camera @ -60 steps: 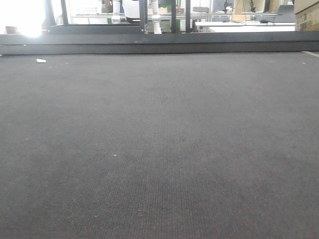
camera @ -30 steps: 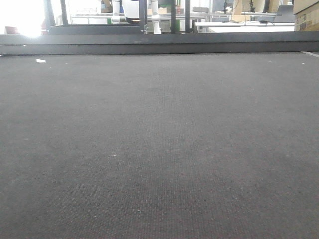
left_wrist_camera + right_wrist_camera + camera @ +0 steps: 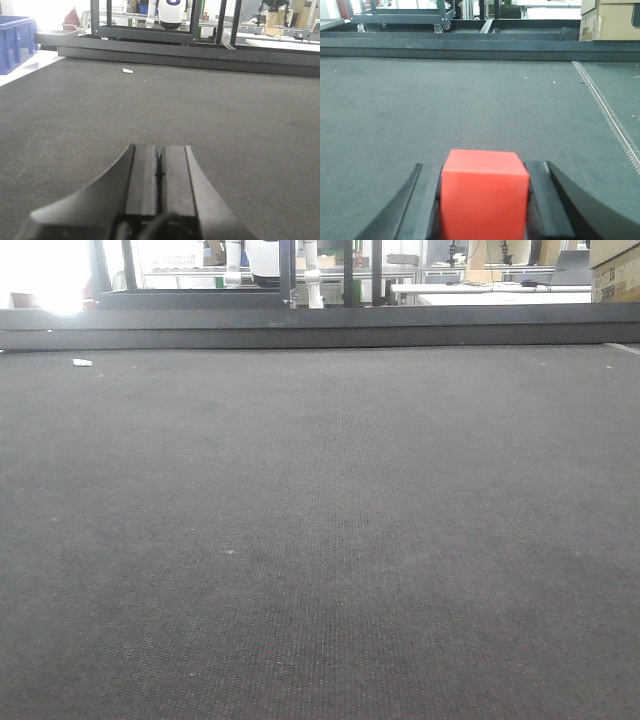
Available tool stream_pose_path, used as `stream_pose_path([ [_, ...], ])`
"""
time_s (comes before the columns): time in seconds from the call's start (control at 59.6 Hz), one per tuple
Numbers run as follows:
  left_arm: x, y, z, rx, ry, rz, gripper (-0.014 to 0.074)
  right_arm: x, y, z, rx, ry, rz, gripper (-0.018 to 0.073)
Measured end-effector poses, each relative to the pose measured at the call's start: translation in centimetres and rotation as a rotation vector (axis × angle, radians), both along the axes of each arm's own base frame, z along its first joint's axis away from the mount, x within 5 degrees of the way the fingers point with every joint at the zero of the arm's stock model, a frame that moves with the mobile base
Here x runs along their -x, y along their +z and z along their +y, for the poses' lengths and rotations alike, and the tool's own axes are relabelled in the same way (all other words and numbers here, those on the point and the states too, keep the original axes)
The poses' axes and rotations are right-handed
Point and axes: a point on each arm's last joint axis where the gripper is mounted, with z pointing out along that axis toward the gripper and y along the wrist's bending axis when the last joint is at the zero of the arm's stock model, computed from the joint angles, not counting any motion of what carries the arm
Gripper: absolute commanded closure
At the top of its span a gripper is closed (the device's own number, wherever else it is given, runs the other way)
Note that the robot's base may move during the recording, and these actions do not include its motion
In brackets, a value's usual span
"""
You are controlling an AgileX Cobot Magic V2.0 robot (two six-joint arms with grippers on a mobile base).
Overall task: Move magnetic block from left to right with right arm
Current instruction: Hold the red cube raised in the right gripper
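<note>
Right pincer [image 3: 484, 172]: clamped on the magnetic block [image 3: 484, 205], facing the counter's [image 3: 470, 100] far edge.
Left pincer [image 3: 159, 165]: fingers [image 3: 144, 172] pressed together.
Far edge: dark rail [image 3: 320, 332]; white scrap [image 3: 82, 362] near its left end.

Nothing legible on screen right now.
Scanning all three views, no word, number or logo comes through. The cardboard box [image 3: 607, 22] at one o'clock in the right wrist view shows a dark patch at its right edge, cut off by the frame and unreadable. The brown box [image 3: 615, 275] at one o'clock in the front view is too small and blurred for any print.
</note>
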Motion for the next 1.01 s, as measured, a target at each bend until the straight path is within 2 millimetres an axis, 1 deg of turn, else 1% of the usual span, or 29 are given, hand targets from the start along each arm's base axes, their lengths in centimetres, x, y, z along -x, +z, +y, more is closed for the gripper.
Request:
stream_pose_path([
  [1.007,0.0,0.0,0.0,0.0,0.0,0.0,0.0713,0.0,0.02,-0.01,0.001,-0.001,-0.002,0.0334],
])
